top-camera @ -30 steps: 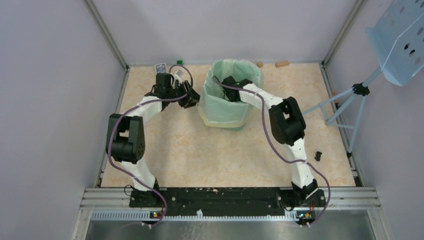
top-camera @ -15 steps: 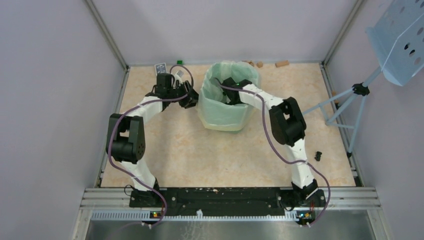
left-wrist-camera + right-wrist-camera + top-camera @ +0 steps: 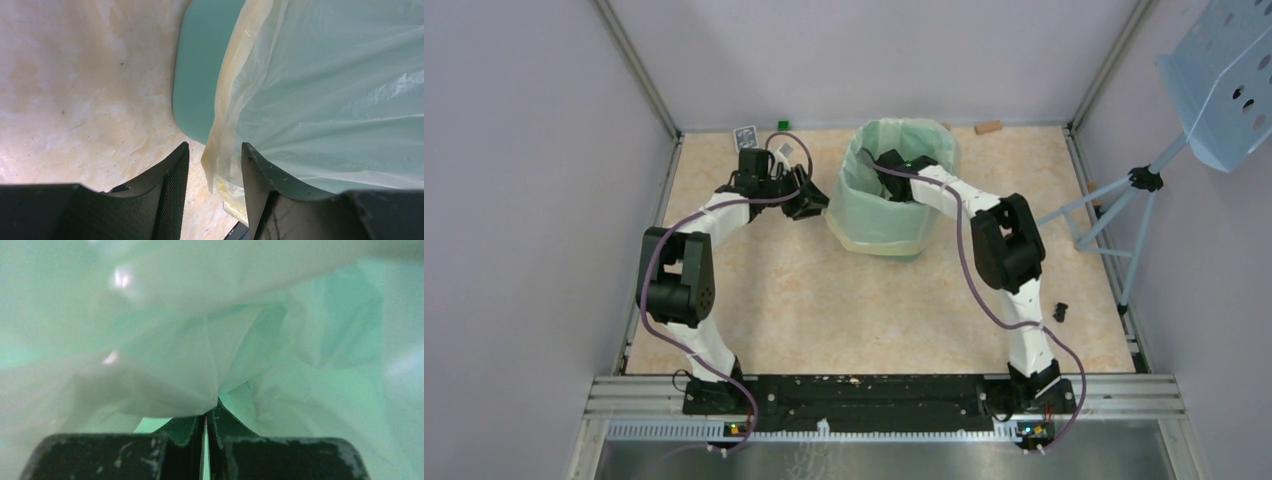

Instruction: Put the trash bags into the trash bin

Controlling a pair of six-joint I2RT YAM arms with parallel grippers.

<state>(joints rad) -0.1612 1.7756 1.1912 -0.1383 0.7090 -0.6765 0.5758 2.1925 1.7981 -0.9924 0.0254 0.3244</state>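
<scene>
Left gripper (image 3: 215, 149): stands partly open just outside the mint-green trash bin (image 3: 200, 75), low over the table (image 3: 75, 90), with the trash bag (image 3: 325, 90)'s yellowish hem hanging between the fingers, not clamped. Farther in, right gripper (image 3: 206, 412): reaches down inside the bin's mouth, jaws closed on a gathered fold of bag film. Bag: lines the bin, drapes over its rim and outer walls

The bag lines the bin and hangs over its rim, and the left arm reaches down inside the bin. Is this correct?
No. The bag lines the bin and hangs over its rim, but it is the right arm that reaches down inside the bin; the top view shows it.
</scene>
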